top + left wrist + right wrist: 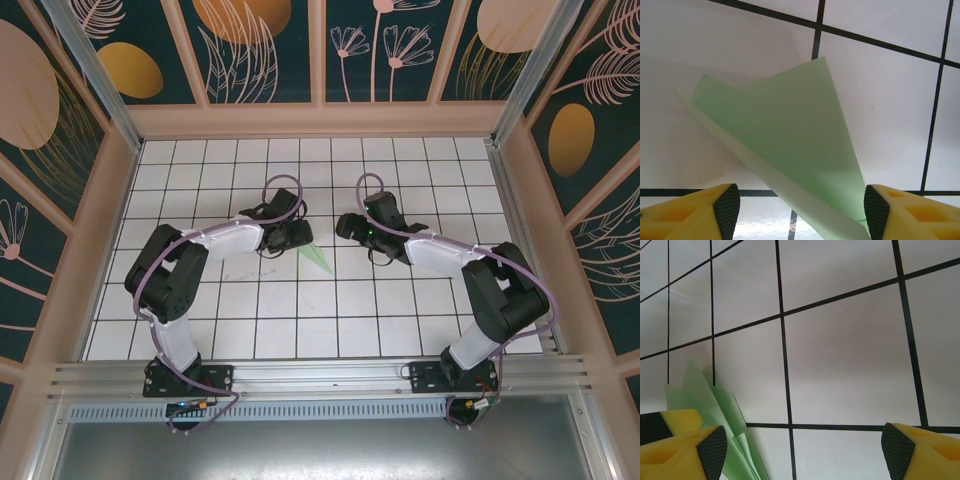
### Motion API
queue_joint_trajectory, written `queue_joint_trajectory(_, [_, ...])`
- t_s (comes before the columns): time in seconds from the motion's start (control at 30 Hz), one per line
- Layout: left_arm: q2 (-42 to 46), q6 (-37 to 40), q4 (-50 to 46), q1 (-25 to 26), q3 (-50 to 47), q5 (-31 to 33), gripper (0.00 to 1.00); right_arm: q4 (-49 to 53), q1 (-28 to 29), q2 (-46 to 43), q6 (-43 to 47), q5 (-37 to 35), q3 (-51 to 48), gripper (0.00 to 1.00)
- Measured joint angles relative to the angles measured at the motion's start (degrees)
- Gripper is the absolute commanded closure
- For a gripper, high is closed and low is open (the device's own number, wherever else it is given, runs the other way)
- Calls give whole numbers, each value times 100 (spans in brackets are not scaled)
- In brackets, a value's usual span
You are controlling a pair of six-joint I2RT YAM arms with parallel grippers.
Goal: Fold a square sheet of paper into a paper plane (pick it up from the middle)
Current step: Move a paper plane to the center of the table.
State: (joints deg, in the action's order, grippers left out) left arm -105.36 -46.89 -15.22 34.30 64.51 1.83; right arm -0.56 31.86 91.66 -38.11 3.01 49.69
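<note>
A: Entry one, top view: what is listed?
B: Paper plane [318,258], a mint-green dart, is laid on the counter [300,310] just beside the left pincer [296,238]. The right pincer [347,226] is set near, opposite. Jaw states cannot be told from here.
A: Entry two, left wrist?
B: Paper plane [790,135] is seen with one flap raised and its near end between the jaws of the left pincer [800,212]. The jaws are held wide, and nothing is clamped.
A: Entry three, right wrist?
B: Right pincer [804,452] is spread open over bare counter [850,365]. Paper plane [725,425] is noted beside one finger.
A: Step in hand?
B: Folding is judged finished, or nearly. A grip on the paper by the left pincer is called for next.
</note>
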Motion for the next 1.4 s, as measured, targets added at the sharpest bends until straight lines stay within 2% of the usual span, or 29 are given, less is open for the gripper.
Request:
queue_joint_trajectory(0.3, [505,-667,317,0,-584,-195,47,11,0,74,-22,11,2,17])
queue_joint_trajectory(0.83, [750,-1670,1021,0,-1200,-328,76,66,0,118,-24,48,2,18])
queue_joint_trajectory(1.13, [789,-1827,1139,0,-1226,-302,100,98,0,118,-22,48,7,18])
queue_joint_trajectory(1.4, [1161,-1338,1156,0,-1069,-317,100,205,-2,-61,-20,-7,7,17])
